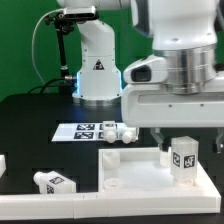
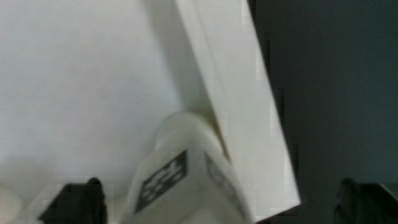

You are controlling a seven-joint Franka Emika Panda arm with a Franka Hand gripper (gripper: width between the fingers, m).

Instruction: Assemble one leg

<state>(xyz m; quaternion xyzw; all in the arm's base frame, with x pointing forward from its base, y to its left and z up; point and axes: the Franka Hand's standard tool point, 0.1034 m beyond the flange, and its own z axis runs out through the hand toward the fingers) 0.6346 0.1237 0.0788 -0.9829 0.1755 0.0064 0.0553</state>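
White chunky plastic leg (image 1: 183, 158), with a black-and-white square tag on the side facing the exterior camera, stands upright on the large flat white square panel (image 1: 135, 172), toward that panel's end at the exterior view's right. In the wrist view the same leg (image 2: 185, 175) sits close against the panel's raised rim (image 2: 222, 80), a tag showing on one face. Whether it is seated in a socket cannot be told. Smooth panel surface (image 2: 71, 80) lies on one side of the rim, black table (image 2: 338, 90) on the other. The two-finger gripper (image 1: 187, 142) hangs just above the leg with its jaws spread wide. One dark finger (image 1: 160, 136) shows on either side of the block, and the fingertips (image 2: 80, 200) are clear of it in the wrist view. It holds nothing. Elsewhere on the black table (image 1: 30, 120), one spare white tagged block (image 1: 52, 181) lies near the front at the exterior view's left. Two more spare blocks (image 1: 118, 130) sit together just beside the thin white marker board (image 1: 85, 129). The white robot base (image 1: 97, 70) stands behind the board.
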